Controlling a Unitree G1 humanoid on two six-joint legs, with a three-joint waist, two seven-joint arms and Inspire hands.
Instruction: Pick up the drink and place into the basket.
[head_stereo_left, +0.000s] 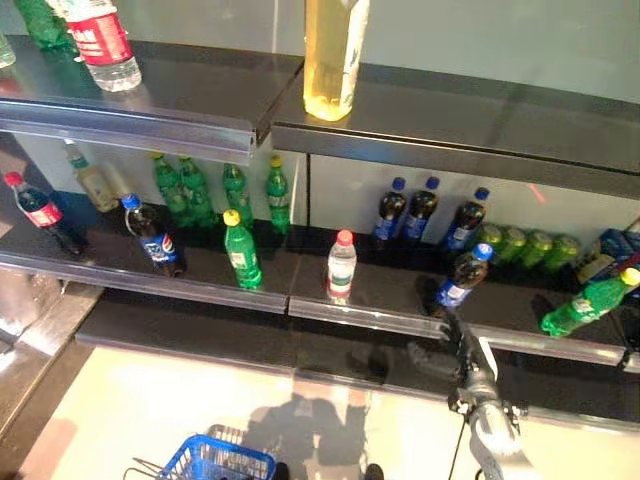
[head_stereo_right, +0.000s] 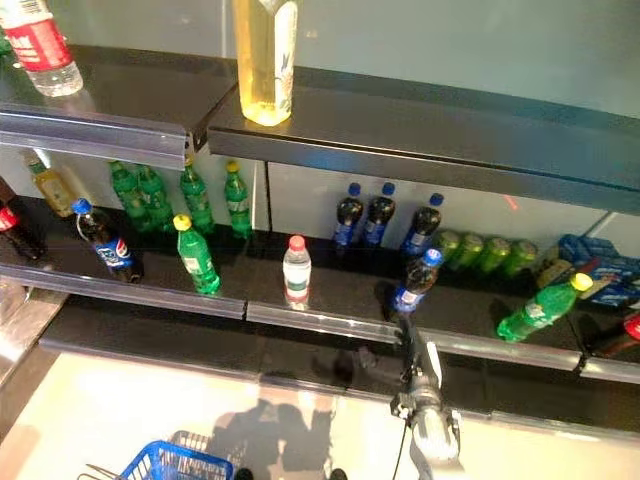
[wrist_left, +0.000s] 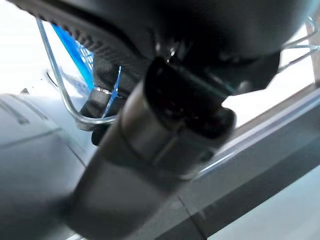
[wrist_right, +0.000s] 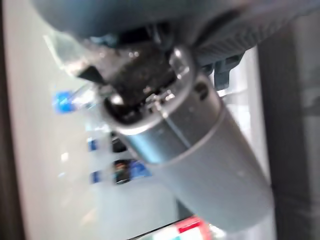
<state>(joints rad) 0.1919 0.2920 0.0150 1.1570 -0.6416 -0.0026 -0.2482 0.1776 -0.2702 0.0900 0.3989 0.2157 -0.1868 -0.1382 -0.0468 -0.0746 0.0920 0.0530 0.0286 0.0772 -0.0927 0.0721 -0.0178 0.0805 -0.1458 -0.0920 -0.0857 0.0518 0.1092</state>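
Dark store shelf (head_stereo_left: 320, 305) carrying rows of bottles; pale floor below. Right hand (head_stereo_left: 452, 345) raised just under a blue-capped cola bottle (head_stereo_left: 462, 279), fingers spread open. Blue basket (head_stereo_left: 218, 461) on left hand (wrist_left: 107, 82), its fingers curled round the wire handle.

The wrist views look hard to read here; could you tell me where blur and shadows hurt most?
Left wrist view: dark blurred bulk fills it, only blue basket wire is readable. Right wrist view: smeared, washed pale. Left eye view: mostly clear, a shadow falls on the floor by the basket.
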